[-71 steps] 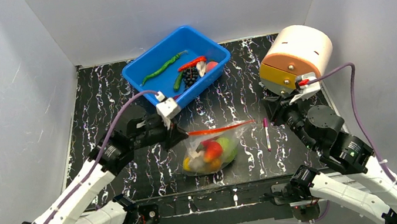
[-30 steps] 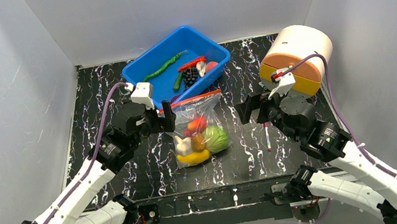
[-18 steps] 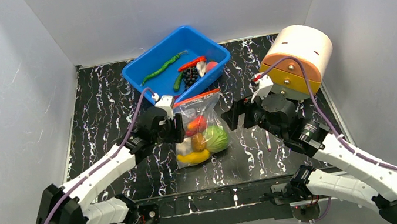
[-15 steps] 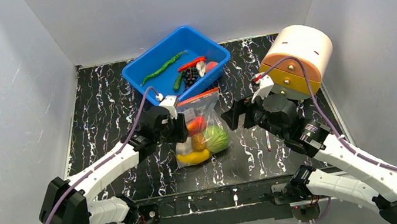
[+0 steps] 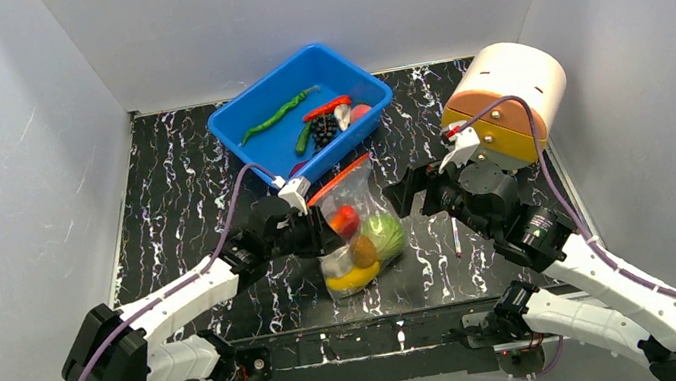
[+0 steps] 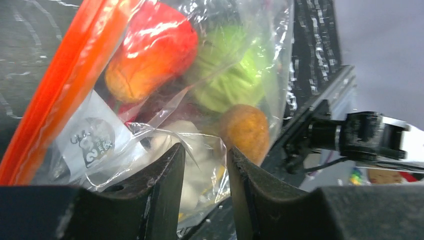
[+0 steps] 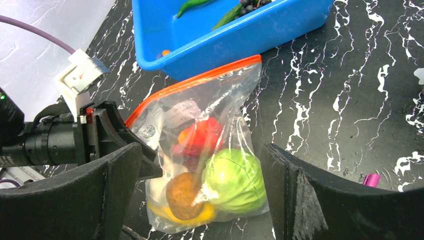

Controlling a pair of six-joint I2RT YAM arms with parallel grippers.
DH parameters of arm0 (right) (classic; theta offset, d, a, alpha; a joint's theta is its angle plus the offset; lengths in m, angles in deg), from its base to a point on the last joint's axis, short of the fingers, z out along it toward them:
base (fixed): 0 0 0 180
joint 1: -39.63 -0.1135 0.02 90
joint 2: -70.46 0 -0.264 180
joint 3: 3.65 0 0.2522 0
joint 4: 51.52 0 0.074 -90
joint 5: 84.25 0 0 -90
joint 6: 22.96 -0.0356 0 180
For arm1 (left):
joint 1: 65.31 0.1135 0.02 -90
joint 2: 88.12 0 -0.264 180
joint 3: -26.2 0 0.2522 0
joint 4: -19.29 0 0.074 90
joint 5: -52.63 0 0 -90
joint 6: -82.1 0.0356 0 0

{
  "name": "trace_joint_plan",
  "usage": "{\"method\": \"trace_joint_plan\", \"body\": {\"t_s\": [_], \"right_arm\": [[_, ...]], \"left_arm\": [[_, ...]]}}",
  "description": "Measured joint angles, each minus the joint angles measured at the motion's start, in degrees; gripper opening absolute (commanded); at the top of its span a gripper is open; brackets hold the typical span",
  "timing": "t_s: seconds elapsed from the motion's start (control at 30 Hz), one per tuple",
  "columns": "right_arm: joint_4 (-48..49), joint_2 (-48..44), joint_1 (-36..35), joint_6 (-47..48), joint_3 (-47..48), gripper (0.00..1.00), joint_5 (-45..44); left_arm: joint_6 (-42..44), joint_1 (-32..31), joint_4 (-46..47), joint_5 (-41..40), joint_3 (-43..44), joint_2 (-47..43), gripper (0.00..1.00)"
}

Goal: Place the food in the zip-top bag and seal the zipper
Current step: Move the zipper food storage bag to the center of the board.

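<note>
left gripper (image 6: 205,150) part open at the clear crinkly plastic zip-top bag (image 5: 364,209)

the bag rests on the black marbled table (image 5: 170,175) in front of the blue plastic tub (image 5: 281,138), its red-orange zipper strip (image 5: 340,175) facing the tub. toy food shows inside: a red piece (image 5: 345,220), round green melon (image 5: 384,234), brown piece (image 5: 363,250). the right gripper (image 5: 412,190) hovers beside it, fingers spread wide, empty

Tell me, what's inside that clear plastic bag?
Inside the clear bag: a red-orange piece, a green melon, a brown piece and a yellow banana-like piece underneath. A white piece shows only partly behind crinkled film; anything beneath the pile is covered.
</note>
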Motion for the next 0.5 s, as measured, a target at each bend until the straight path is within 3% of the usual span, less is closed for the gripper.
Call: {"method": "trace_joint_plan", "body": {"t_s": [0.1,0.17,0.37,0.43,0.5], "right_arm": [[0.0,0.02,0.0,0.09,0.0,0.87,-0.52],[-0.2,0.02,0.0,0.09,0.0,0.89,-0.87],[-2.78,0.04,0.0,0.15,0.13,0.93,-2.58],[-3.74,-0.04,0.0,0.17,0.35,0.93,-3.34],[-4.44,-0.37,0.0,0.26,0.57,0.93,-4.09]], "left_arm": [[-4.04,-1.4,3.3,0.85,-0.59,-0.57,0.35],[-6.29,-2.32,5.62,0.85,-1.77,-1.84,0.4],[-7.5,-3.28,4.09,-2.05,-2.4,-5.73,0.69],[-6.62,-3.3,1.53,-3.89,-1.51,-6.86,0.97],[-4.81,-3.3,-1.75,-6.16,0.26,-8.04,0.98]]}}
